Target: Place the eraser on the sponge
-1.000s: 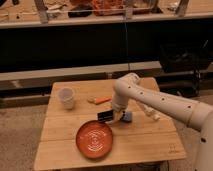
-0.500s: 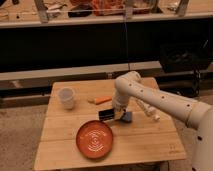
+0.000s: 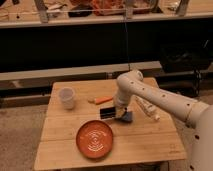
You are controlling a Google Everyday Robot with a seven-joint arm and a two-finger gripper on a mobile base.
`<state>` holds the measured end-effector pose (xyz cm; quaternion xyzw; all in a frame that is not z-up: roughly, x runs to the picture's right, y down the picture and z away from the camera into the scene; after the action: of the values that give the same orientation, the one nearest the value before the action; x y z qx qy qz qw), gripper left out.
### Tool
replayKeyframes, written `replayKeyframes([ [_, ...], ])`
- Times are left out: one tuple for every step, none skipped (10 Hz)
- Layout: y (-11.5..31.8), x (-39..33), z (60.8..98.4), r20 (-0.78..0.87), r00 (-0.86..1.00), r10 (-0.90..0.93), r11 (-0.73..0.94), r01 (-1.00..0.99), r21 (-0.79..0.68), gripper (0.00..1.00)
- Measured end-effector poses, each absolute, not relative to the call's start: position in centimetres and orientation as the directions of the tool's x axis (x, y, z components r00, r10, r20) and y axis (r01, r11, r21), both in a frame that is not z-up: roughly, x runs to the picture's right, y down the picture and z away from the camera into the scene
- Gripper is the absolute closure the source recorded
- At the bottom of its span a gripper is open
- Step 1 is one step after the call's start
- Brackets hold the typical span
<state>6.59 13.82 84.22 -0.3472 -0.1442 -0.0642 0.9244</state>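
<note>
At table [image 3: 150, 142] centre | tool [image 3: 119, 111] covers part of sponge [image 3: 128, 118] | eraser [image 3: 107, 112] alongside | grip: cannot tell

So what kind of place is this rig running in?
Likely a robotics lab or workshop: a cluttered workbench behind, a small wooden table set with props like the orange plate and cup. The tool is low over the table, at the eraser and sponge.
</note>
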Motion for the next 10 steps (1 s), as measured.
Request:
replayKeyframes([
  [13.9,7.3,84.4,0.307,0.952,-0.015,0.748,0.214,-0.628,0.89],
  [13.8,8.0,84.4,0.306,0.952,-0.011,0.747,0.211,-0.63,0.82],
  [13.8,8.5,84.4,0.305,0.952,-0.011,0.744,0.212,-0.634,0.72],
  [13.6,8.4,84.7,0.305,0.952,-0.006,0.745,0.208,-0.634,0.64],
  [13.1,8.0,85.1,0.304,0.953,-0.003,0.745,0.205,-0.635,0.51],
  [12.8,7.7,85.3,0.308,0.951,-0.006,0.745,0.21,-0.634,0.39],
  [12.9,7.9,85.3,0.31,0.951,-0.009,0.742,0.214,-0.635,0.31],
  [13.0,8.3,85.2,0.308,0.951,-0.011,0.738,0.216,-0.64,0.24],
  [12.9,9.0,85.4,0.304,0.953,-0.008,0.737,0.211,-0.642,0.2],
  [12.6,8.8,85.6,0.306,0.952,-0.008,0.738,0.212,-0.641,0.2],
])
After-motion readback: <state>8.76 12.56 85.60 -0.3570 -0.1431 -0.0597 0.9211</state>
